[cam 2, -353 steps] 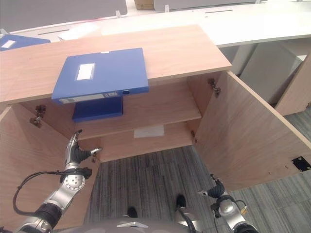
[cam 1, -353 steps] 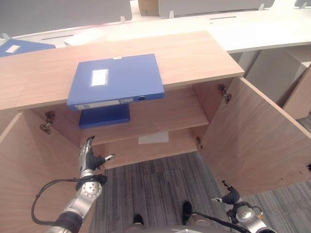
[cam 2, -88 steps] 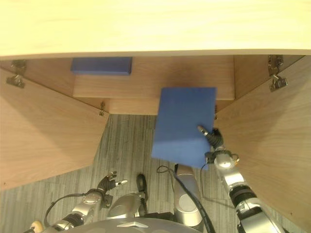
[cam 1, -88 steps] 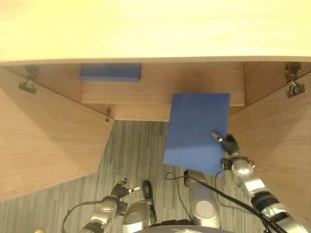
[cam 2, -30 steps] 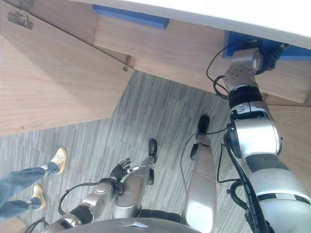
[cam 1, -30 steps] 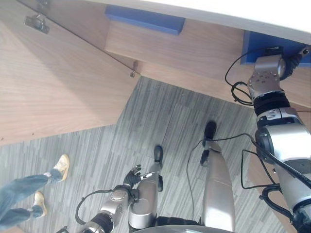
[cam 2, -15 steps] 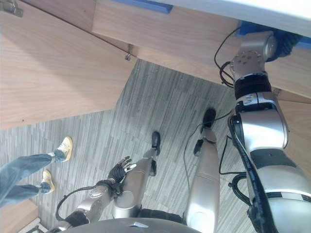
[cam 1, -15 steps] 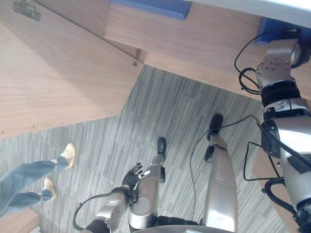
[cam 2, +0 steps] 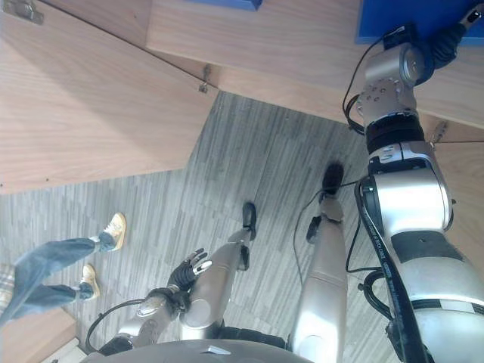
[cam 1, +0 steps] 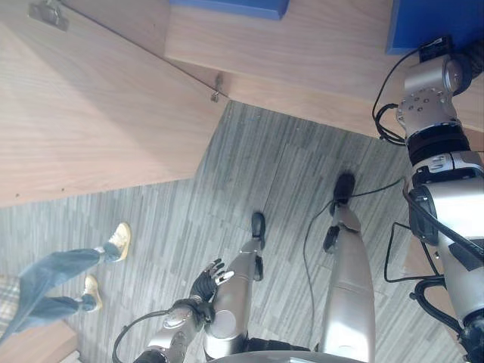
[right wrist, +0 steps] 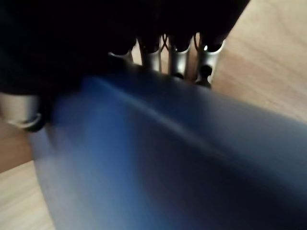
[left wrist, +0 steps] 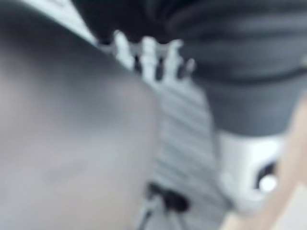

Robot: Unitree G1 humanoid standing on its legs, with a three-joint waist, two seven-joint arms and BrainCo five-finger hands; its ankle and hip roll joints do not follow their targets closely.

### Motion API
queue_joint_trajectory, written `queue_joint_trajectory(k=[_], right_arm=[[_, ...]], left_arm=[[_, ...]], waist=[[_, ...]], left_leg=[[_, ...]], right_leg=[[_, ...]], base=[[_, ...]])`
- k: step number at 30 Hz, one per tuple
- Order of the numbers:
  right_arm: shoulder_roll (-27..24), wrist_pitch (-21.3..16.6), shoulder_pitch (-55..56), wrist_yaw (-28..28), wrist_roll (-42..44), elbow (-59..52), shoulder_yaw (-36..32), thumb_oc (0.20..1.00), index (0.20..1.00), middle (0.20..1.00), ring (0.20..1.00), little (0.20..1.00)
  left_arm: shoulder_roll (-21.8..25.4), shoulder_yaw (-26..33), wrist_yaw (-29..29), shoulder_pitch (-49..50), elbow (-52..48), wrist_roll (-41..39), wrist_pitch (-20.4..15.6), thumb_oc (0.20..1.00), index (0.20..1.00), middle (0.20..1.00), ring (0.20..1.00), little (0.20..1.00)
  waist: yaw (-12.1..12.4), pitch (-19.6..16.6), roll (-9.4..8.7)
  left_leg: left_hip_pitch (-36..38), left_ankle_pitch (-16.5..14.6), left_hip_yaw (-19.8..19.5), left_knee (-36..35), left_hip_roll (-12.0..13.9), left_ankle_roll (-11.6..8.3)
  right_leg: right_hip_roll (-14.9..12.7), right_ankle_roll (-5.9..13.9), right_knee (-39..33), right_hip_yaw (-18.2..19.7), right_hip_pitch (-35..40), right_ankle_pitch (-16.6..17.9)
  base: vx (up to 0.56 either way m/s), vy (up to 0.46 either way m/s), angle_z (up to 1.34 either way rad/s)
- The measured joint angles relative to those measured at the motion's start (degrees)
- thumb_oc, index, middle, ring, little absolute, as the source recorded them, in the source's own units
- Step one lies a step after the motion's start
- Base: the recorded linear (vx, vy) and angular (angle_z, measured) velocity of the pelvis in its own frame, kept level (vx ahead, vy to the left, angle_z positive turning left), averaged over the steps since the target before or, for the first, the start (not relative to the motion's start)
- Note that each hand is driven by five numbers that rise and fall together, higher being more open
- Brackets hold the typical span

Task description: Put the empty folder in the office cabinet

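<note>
At the upper right, more of the blue folder point(cam 1: 431, 23) now shows on the cabinet shelf point(cam 1: 325, 53), the right robot hand point(right wrist: 187, 57) still gripping its edge, so release comes next; the left robot hand point(cam 1: 208, 278) hangs open.

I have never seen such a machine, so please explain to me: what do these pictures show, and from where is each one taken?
This is a humanoid robot. Two pictures come from cameras in its head, looking down; two come from cameras on its wrists. The right robot hand reaches into an open wooden cabinet and touches a blue folder lying on a shelf; its wrist camera sees the fingers over the folder's edge, though the grip is unclear. A second blue folder lies further left. The left robot hand hangs low, open and holding nothing. A person's legs stand on the grey floor.
</note>
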Motion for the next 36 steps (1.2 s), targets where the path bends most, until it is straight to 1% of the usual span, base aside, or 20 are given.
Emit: queue_joint_trajectory(k=[2, 7, 9, 10, 11, 12, 14, 16, 17, 20, 22, 23, 24, 28, 29, 30, 31, 33, 35, 36], right_arm=[[-0.7, 2.2, 0.0, 2.6, -0.6, 0.0, 1.1, 1.000, 1.000, 1.000, 1.000, 1.000], [-2.7, 8.5, 0.0, 4.2, -2.3, 0.1, 2.9, 1.000, 1.000, 1.000, 1.000, 1.000], [-4.1, 13.3, -0.1, 6.3, -4.9, 1.2, 4.8, 1.000, 1.000, 1.000, 1.000, 1.000], [-4.4, 14.8, -0.2, 7.2, -6.0, 2.3, 5.7, 1.000, 1.000, 1.000, 1.000, 1.000], [-4.8, 17.7, -0.2, 8.4, -6.6, 2.8, 7.2, 1.000, 1.000, 1.000, 1.000, 1.000], [-5.0, 19.4, -0.2, 9.0, -6.5, 3.2, 7.6, 1.000, 1.000, 1.000, 1.000, 1.000], [-5.6, 21.2, -0.5, 10.0, -6.6, 4.6, 8.0, 1.000, 1.000, 1.000, 1.000, 1.000], [-7.6, 25.3, -0.6, 13.5, -6.6, 6.7, 7.9, 1.000, 1.000, 1.000, 1.000, 1.000], [-8.3, 26.7, -0.4, 14.9, -6.6, 7.4, 7.9, 1.000, 1.000, 1.000, 1.000, 1.000], [-8.3, 29.9, 0.4, 16.4, -6.5, 9.6, 7.6, 1.000, 1.000, 1.000, 1.000, 1.000], [-8.2, 33.1, 2.0, 19.3, -7.5, 12.5, 6.8, 1.000, 1.000, 1.000, 1.000, 1.000], [-8.2, 34.4, 2.7, 20.8, -9.4, 13.5, 6.9, 1.000, 1.000, 1.000, 1.000, 1.000], [-8.0, 35.7, 4.5, 23.1, -13.2, 13.6, 7.4, 1.000, 1.000, 1.000, 1.000, 1.000], [-7.4, 37.9, 8.6, 27.6, -18.1, 14.2, 7.8, 1.000, 1.000, 1.000, 1.000, 1.000], [-7.2, 38.4, 9.4, 29.4, -20.6, 15.3, 7.7, 1.000, 1.000, 1.000, 1.000, 1.000], [-6.8, 38.0, 10.2, 30.7, -23.7, 15.7, 7.9, 1.000, 1.000, 1.000, 1.000, 1.000], [-6.5, 36.5, 11.5, 30.8, -26.0, 15.7, 8.4, 1.000, 1.000, 1.000, 1.000, 1.000], [-5.4, 33.6, 14.5, 30.3, -30.5, 15.6, 9.1, 1.000, 1.000, 1.000, 1.000, 1.000], [-4.3, 29.4, 17.5, 29.3, -35.0, 15.1, 9.1, 1.000, 1.000, 1.000, 1.000, 1.000], [-4.1, 26.7, 19.5, 29.2, -37.5, 14.3, 9.1, 1.000, 1.000, 1.000, 1.000, 1.000]], left_arm=[[0.0, 0.0, -0.1, 0.2, 0.0, 0.0, 0.0, 1.000, 1.000, 1.000, 1.000, 1.000], [0.0, 0.0, -0.2, 0.3, 0.0, 0.0, 0.0, 1.000, 1.000, 1.000, 1.000, 1.000], [0.0, 0.1, -0.2, 0.4, 0.0, 0.0, 0.1, 1.000, 1.000, 1.000, 1.000, 1.000], [0.0, 0.1, -0.2, 0.5, 0.0, 0.0, 0.1, 1.000, 1.000, 1.000, 1.000, 1.000], [0.2, 0.1, -0.2, 0.5, -0.1, 0.0, 0.1, 1.000, 1.000, 1.000, 1.000, 1.000], [0.2, 0.1, -0.2, 0.5, -0.1, 0.0, 0.1, 1.000, 1.000, 1.000, 1.000, 1.000], [0.2, 0.1, -0.2, 0.5, -0.2, 0.0, 0.2, 1.000, 1.000, 1.000, 1.000, 1.000], [0.2, 0.1, -0.2, 0.6, -0.2, 0.1, 0.3, 1.000, 1.000, 1.000, 1.000, 1.000], [0.2, 0.1, -0.2, 0.6, -0.2, 0.1, 0.3, 1.000, 1.000, 1.000, 1.000, 1.000], [0.4, 0.1, -0.2, 0.9, 0.0, 0.4, 0.4, 1.000, 1.000, 1.000, 1.000, 1.000], [0.5, 0.1, -0.2, 1.1, 0.2, 1.3, 0.5, 1.000, 1.000, 1.000, 1.000, 1.000], [0.6, 0.0, -0.2, 1.1, 0.3, 1.4, 0.5, 1.000, 1.000, 1.000, 1.000, 1.000], [0.7, 0.0, -0.1, 1.2, 0.4, 1.9, 0.5, 1.000, 1.000, 1.000, 1.000, 1.000], [1.7, -0.2, 0.1, 1.2, 0.6, 2.8, 0.7, 1.000, 1.000, 1.000, 1.000, 1.000], [2.3, -0.3, 0.2, 1.2, 0.7, 2.9, 0.7, 1.000, 1.000, 1.000, 1.000, 1.000], [2.6, -0.1, 0.3, 1.2, 1.4, 2.9, 0.7, 1.000, 1.000, 1.000, 1.000, 1.000], [2.6, -0.1, 0.5, 1.0, 2.2, 3.0, 0.8, 1.000, 1.000, 1.000, 1.000, 1.000], [2.6, 0.0, 0.5, 1.0, 3.2, 3.5, 0.8, 1.000, 1.000, 1.000, 1.000, 1.000], [2.6, 0.0, 0.7, 1.0, 3.7, 3.5, 0.5, 1.000, 1.000, 1.000, 1.000, 1.000], [2.6, 0.0, 0.8, 1.0, 3.8, 3.5, 0.2, 1.000, 1.000, 1.000, 1.000, 1.000]], waist=[[-0.1, -0.1, 0.16], [-0.1, -0.1, 0.17], [-0.1, -0.1, 0.17], [-0.1, -0.1, 0.17], [-0.2, -0.1, 0.16], [-0.2, -0.1, 0.16], [-0.3, -0.1, 0.17], [-0.4, -0.2, 0.15], [-0.5, -0.2, 0.12], [-1.1, -0.6, 0.08], [-1.7, -1.0, -0.03], [-1.8, -1.1, -0.04], [-1.8, -2.0, -0.29], [-2.0, -2.8, -1.04], [-2.0, -2.8, -1.12], [-2.0, -2.8, -1.21], [-2.0, -2.8, -1.25], [-2.0, -2.9, -1.30], [-2.2, -2.9, -1.43], [-2.2, -2.8, -1.59]], left_leg=[[-0.4, -0.2, 0.1, 0.6, 0.0, -0.14], [-0.4, -0.4, 0.0, 1.3, 0.1, -0.12], [-0.4, -0.7, -0.1, 2.1, 0.3, -0.23], [-0.3, -1.0, -0.1, 2.5, 0.6, -0.44], [-0.4, -1.5, -0.1, 3.5, 1.0, -0.98], [-0.4, -1.6, -0.1, 3.9, 1.0, -0.94], [-0.4, -2.0, -0.1, 4.4, 1.0, -0.56], [-0.1, -2.3, -0.3, 5.4, 1.1, -0.86], [0.2, -2.5, -0.3, 5.7, 1.1, -0.95], [0.9, -3.3, -0.2, 6.4, 1.1, -0.50], [2.3, -3.5, 0.0, 6.6, 1.1, -0.26], [2.9, -3.6, 0.1, 6.6, 1.1, -0.28], [2.9, -4.1, 0.4, 6.8, 1.1, -0.04], [3.7, -5.1, 1.0, 8.2, 1.0, 0.11], [3.8, -5.6, 0.9, 9.1, 1.0, 0.45], [3.7, -6.0, 1.1, 9.8, 1.0, 0.62], [3.8, -6.0, 1.1, 10.0, 0.9, 0.62], [4.4, -6.4, 1.0, 10.3, 0.9, 0.71], [4.8, -6.7, 1.1, 10.5, 0.8, 0.96], [5.2, -6.7, 1.1, 10.3, 0.8, 0.96]], right_leg=[[0.1, -0.07, -0.3, 0.0, 0.0, 1.1], [0.1, -0.05, -0.4, 0.0, 0.5, 1.5], [0.3, -0.13, -1.1, -0.1, 1.3, 2.2], [0.6, -0.07, -1.4, -0.1, 1.7, 2.2], [0.8, 0.09, -1.5, -0.2, 2.1, 2.4], [0.9, 0.11, -1.6, -0.2, 2.4, 2.4], [1.0, 0.29, -1.9, -0.2, 2.9, 2.5], [1.0, 0.73, -2.4, -0.2, 3.9, 2.8], [1.0, 0.88, -2.6, -0.2, 4.4, 3.0], [1.1, 1.34, -3.8, -0.1, 5.9, 3.3], [1.2, 1.89, -5.4, -0.1, 8.2, 3.9], [1.2, 2.06, -6.0, -0.1, 9.0, 4.1], [1.2, 2.41, -6.9, -0.1, 9.6, 4.3], [1.1, 2.49, -7.7, 0.0, 11.2, 4.5], [1.1, 2.51, -8.1, 0.0, 11.9, 4.5], [1.1, 2.55, -8.6, 0.0, 12.3, 4.5], [1.0, 3.00, -8.9, 0.1, 12.7, 4.8], [1.0, 3.17, -9.4, 0.2, 13.8, 5.5], [1.0, 3.31, -10.0, 0.5, 14.5, 5.6], [1.0, 3.51, -10.6, 0.6, 15.1, 6.3]], base=[[-0.01, -0.010, -0.05], [0.00, -0.006, 0.00], [-0.03, -0.048, 0.00], [-0.03, -0.054, -0.06], [-0.03, -0.037, -0.05], [-0.04, -0.044, -0.03], [0.00, 0.000, 0.00], [-0.04, -0.014, 0.02], [-0.04, -0.013, 0.00], [-0.03, 0.002, -0.04], [-0.04, 0.000, -0.07], [-0.05, -0.005, -0.09], [-0.05, -0.005, -0.12], [-0.03, -0.004, -0.06], [-0.07, 0.024, -0.05], [-0.08, 0.042, -0.03], [-0.06, 0.046, 0.00], [-0.07, 0.097, 0.02], [-0.11, 0.170, -0.02], [-0.09, 0.136, 0.03]])
